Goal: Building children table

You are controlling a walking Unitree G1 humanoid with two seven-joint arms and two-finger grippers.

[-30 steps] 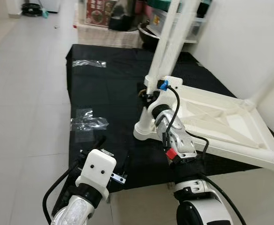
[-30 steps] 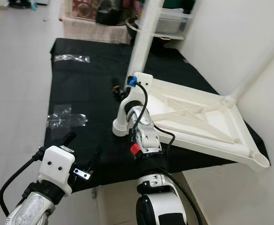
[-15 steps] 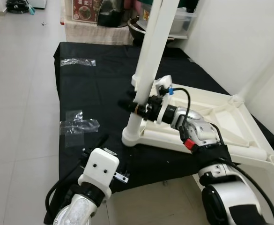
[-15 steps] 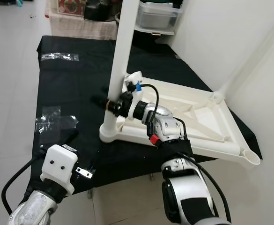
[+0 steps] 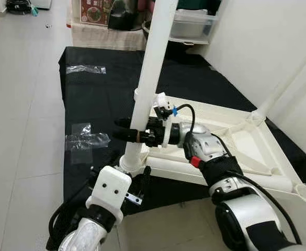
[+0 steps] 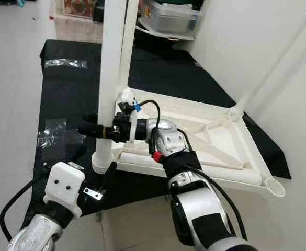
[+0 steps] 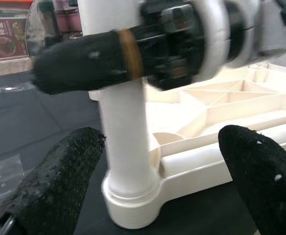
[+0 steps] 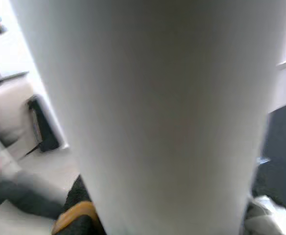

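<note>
Right tool clamps the table leg; left tool waits open at its socket.

Head views: upturned white tabletop [image 5: 247,141] lies underside-up on a black-covered counter [image 5: 90,99], toward its right edge, so the corner sockets face up. One white table leg [image 5: 150,78] stands in the near-left socket; right tool [image 5: 137,137] closed around it low down, likely to steady or seat it. Another leg [image 6: 270,63] stands at the far corner. Clear plastic wrappers [image 5: 87,141] lie near the counter's left edge.
Left wrist view: left tool [image 7: 157,183] open, fingers [image 7: 59,181] either side of the leg base [image 7: 130,196], not touching; probably ready to brace the socket.
Right wrist view: leg [image 8: 152,107] close up, blurred.
</note>
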